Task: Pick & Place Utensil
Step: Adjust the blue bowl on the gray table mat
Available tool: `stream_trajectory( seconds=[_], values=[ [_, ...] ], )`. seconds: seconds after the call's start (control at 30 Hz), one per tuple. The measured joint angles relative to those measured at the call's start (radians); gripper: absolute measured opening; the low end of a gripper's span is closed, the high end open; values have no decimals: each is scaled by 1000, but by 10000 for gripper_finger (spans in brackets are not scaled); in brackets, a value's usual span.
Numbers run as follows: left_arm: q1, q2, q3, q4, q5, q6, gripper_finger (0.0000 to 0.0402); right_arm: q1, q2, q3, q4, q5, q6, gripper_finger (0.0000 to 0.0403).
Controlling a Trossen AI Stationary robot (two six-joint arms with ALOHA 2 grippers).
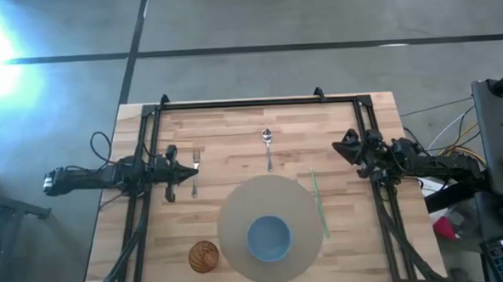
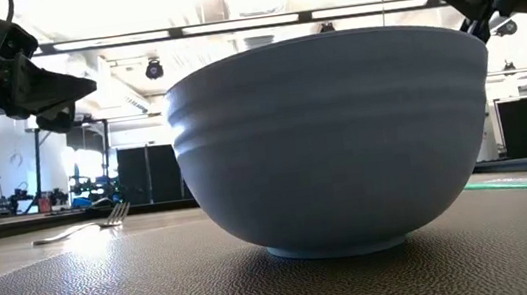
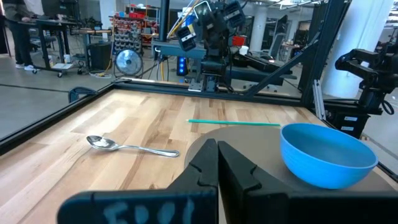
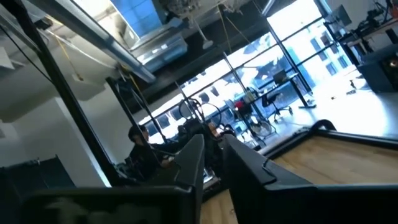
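The blue bowl (image 2: pixel 335 139) is crowding the mat while the left gripper (image 1: pixel 181 170), fingers pressed together, is hovering beside the fork (image 1: pixel 195 168), risking nudging it away; the right gripper (image 1: pixel 348 146), fingers starting to open, is moving in from the right edge.

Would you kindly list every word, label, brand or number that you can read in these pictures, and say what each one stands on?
None can be read for certain.
Left gripper: pale marks on its dark body in the left wrist view, too blurred to read.
Bowl, mat, spoon, fork, green straw, round wooden coaster: no text visible.
Room beyond the table: any signs are too small to read.
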Motion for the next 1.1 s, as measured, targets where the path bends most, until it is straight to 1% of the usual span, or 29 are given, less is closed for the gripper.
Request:
stream_trajectory(
  seconds=[0.17, 0.3, 0.4, 0.53, 0.67, 0.77, 0.97, 1.1],
  values=[
    [0, 0, 0, 0, 0, 0, 0, 0, 22, 45, -1, -2, 23, 113],
    [0, 0, 0, 0, 0, 0, 0, 0, 87, 114, -3, -37, 20, 141],
    [0, 0, 0, 0, 0, 0, 0, 0, 170, 189, -2, -79, 21, 154],
    [0, 0, 0, 0, 0, 0, 0, 0, 312, 308, -4, -146, 19, 161],
    [0, 0, 0, 0, 0, 0, 0, 0, 453, 439, -27, -264, -3, 158],
    [0, 0, 0, 0, 0, 0, 0, 0, 548, 549, -142, -336, -12, 152],
    [0, 0, 0, 0, 0, 0, 0, 0, 705, 752, -517, -341, -69, 141],
    [0, 0, 0, 0, 0, 0, 0, 10, 801, 837, -622, -341, -73, 137]
  ],
)
